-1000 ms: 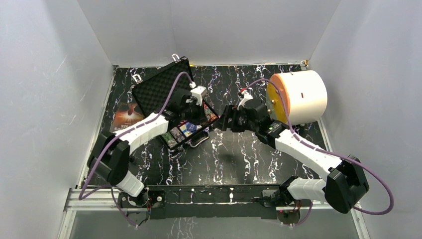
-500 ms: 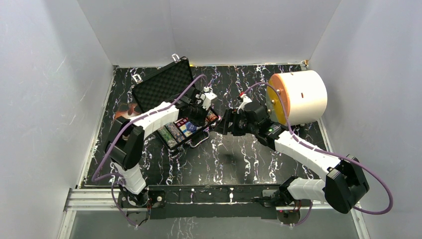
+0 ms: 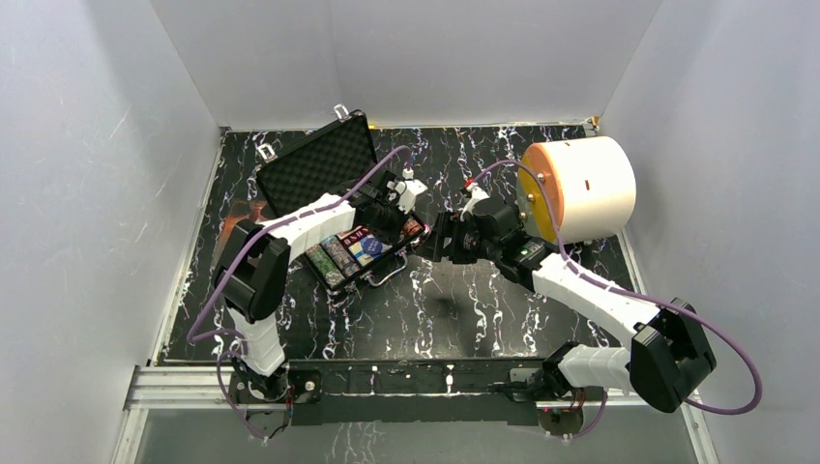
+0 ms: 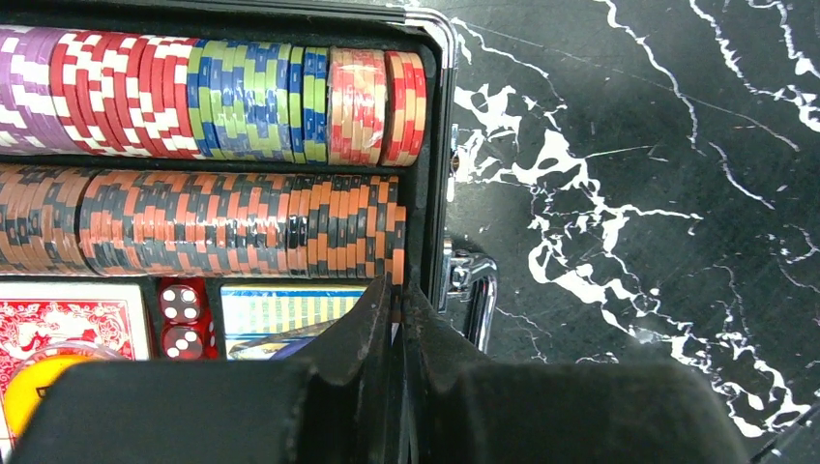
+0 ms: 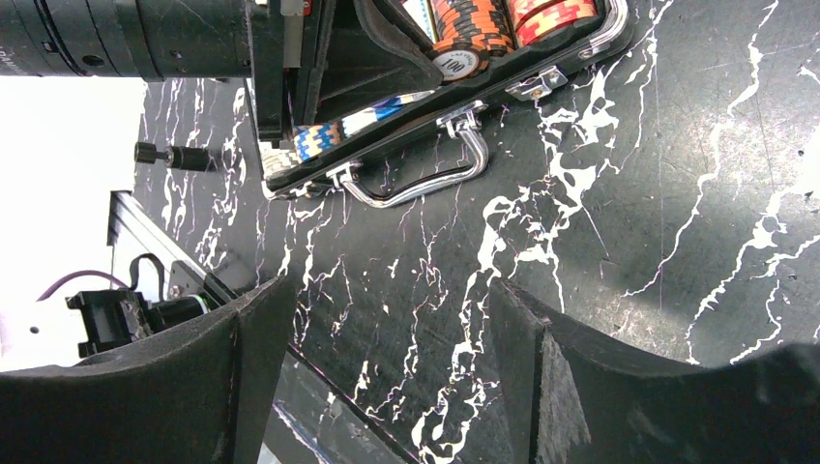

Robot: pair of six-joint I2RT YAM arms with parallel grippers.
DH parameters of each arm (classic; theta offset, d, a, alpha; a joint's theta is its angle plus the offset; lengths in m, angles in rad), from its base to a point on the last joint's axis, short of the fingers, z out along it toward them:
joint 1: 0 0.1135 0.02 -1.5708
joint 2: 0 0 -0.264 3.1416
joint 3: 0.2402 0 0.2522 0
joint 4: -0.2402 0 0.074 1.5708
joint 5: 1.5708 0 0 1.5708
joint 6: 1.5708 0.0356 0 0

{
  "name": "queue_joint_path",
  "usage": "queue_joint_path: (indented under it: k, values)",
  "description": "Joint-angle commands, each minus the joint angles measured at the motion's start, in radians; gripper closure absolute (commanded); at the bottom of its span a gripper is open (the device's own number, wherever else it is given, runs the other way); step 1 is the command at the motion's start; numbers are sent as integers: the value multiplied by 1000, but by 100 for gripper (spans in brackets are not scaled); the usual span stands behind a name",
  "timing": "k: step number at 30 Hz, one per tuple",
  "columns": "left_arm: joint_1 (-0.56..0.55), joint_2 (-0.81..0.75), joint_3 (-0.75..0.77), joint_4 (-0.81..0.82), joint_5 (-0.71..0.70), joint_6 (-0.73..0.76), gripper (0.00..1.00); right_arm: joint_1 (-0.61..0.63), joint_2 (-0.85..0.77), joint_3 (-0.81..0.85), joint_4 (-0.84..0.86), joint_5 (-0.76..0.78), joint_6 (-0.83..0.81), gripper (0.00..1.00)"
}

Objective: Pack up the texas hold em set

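Poker case point(image 3: 353, 280) sat open on desk point(image 3: 464, 309), left of centre. Chips point(image 4: 222, 208), red deck point(image 4: 68, 324) and dice point(image 4: 179, 319) were seated in its tray. Left pincer point(image 4: 398, 300) clenched, holding a chip, over the tray's handle-side edge. Right pincer point(image 5: 387, 290) released, near handle point(image 5: 416, 179). Judged nearly done: lid point(image 3: 319, 164) to shut, latches to fasten.
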Motion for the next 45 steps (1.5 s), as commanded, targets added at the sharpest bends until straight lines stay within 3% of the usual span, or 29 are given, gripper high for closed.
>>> queue_joint_path:
  k: [1,4,9,15,21,24,31,35,39,41,44,45]
  values:
    - [-17,19,40,-31,-62,26,84,0,6,18,29,-5,-1,19]
    - [-21,27,50,-39,-68,22,67,0,6,16,25,-3,0,19]
    - [-21,-30,45,-14,-50,2,60,0,-3,10,18,5,-1,19]
    - [-20,-99,8,67,-25,-18,72,0,-4,4,17,8,1,19]
    - [-20,-43,19,53,-23,-19,82,0,-5,1,13,12,3,19]
    - [-20,-4,31,52,-11,-30,100,0,-8,-3,7,17,3,19]
    - [-21,58,39,49,4,-47,100,-1,-16,2,-12,37,2,19]
    - [-18,-40,65,74,-55,-65,100,0,-31,-5,-18,42,-1,19]
    - [-7,-156,47,136,-112,-92,78,0,-42,-13,-25,48,11,19]
    - [8,-233,32,162,-135,-106,62,0,-47,-20,-25,46,14,19]
    - [45,-342,-1,202,-172,-116,49,0,-54,-29,-31,49,15,19]
    - [68,-378,-8,213,-185,-127,39,0,-54,-32,-32,47,15,19]
